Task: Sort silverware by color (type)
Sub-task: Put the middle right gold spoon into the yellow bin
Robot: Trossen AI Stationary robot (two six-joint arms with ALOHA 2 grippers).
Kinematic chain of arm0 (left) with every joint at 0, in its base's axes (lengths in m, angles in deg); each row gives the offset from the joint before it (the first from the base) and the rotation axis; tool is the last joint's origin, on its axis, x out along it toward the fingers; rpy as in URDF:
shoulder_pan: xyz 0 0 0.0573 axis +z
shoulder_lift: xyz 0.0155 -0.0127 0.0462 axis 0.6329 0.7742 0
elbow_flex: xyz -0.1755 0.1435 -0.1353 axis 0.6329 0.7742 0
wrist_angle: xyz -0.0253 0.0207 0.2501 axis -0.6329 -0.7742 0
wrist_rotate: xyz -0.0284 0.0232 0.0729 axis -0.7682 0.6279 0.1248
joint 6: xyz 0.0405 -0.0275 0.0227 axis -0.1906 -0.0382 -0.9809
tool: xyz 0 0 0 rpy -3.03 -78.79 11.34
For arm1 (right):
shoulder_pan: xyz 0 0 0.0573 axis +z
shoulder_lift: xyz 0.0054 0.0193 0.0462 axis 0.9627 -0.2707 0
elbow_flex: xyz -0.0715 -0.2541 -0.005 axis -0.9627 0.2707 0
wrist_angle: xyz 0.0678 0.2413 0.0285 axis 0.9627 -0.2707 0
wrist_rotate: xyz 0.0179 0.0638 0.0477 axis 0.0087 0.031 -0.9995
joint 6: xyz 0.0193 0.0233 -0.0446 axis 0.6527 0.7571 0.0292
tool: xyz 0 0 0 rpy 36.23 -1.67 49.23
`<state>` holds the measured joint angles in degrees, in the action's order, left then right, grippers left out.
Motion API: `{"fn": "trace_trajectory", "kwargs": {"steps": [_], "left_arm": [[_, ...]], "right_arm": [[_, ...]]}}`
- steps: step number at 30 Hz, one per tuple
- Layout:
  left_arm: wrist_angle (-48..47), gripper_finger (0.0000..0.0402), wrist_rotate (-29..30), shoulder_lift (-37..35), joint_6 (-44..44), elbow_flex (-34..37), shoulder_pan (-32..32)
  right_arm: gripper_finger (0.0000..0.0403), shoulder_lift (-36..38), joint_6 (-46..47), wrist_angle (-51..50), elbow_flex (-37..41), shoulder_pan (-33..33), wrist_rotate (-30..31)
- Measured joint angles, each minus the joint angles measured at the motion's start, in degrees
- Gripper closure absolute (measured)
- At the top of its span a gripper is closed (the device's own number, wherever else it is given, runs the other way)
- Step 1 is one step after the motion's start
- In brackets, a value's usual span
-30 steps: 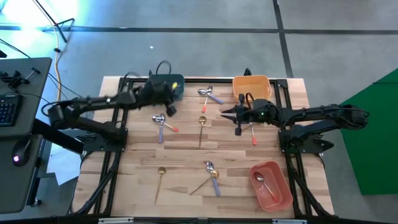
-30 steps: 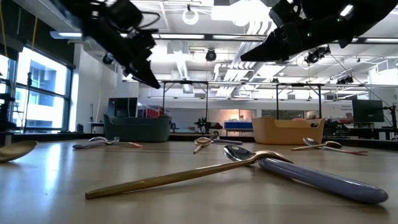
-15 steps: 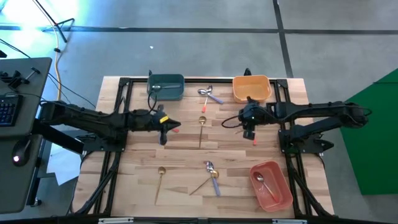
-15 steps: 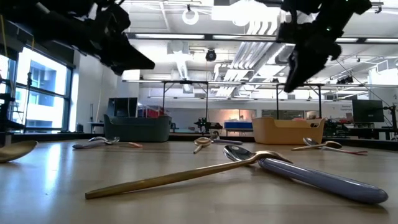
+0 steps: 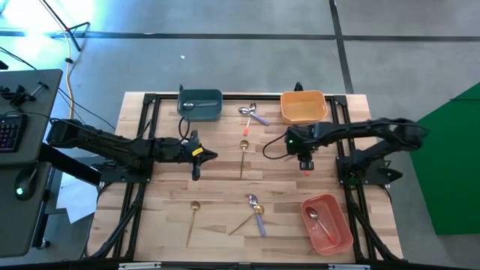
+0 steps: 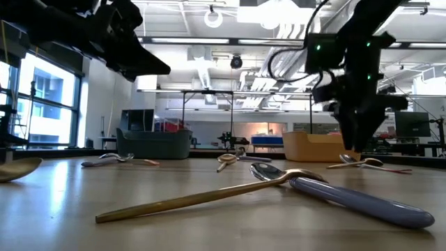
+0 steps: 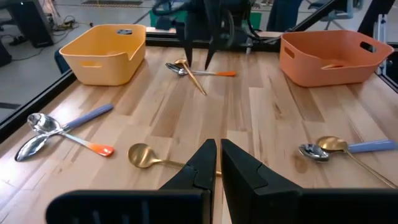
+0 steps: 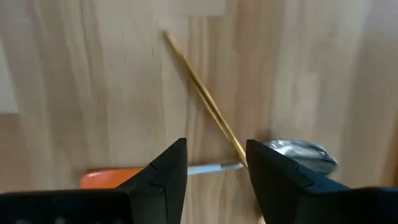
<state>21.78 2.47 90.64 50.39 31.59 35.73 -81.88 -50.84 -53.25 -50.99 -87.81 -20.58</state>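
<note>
Now that the right end effector [image 5: 304, 159] has swung down right of centre, fingers parted over the crossed gold spoon [image 8: 205, 102] and orange-handled spoon [image 8: 186, 172], a pick looks imminent, while the left end effector [image 5: 196, 171] hovers pinched shut and empty at centre-left of the bench [image 5: 225, 187]

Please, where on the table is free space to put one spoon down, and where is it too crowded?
Bare wood lies between the lone gold spoon and the table's left edge. Crowded: around the crossed spoons in the near middle, and under the right pincer near the orange bin.
</note>
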Motion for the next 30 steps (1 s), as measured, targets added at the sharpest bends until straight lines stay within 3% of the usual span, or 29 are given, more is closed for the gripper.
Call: {"fn": "trace_trajectory", "kwargs": {"steps": [9,17,22,30], "left_arm": [[-0.1,0.0389,0.8,0.0,-0.6,0.0,0.0],[-0.1,0.0389,1.2,0.0,-0.6,0.0,0.0],[1.4,0.0389,-1.9,0.0,-1.5,0.0,0.0],[4.9,0.0389,0.1,0.0,-1.5,0.0,0.0]], "right_arm": [[0.0253,-6.3,-5.1,3.7,0.0,-0.8,2.8],[0.0259,-8.8,-5.2,4.0,-0.2,-3.0,0.6],[0.0285,-9.0,-4.9,3.9,-0.2,-3.0,0.4],[0.0344,-9.1,-3.7,3.9,-0.1,-2.9,-0.3]]}}
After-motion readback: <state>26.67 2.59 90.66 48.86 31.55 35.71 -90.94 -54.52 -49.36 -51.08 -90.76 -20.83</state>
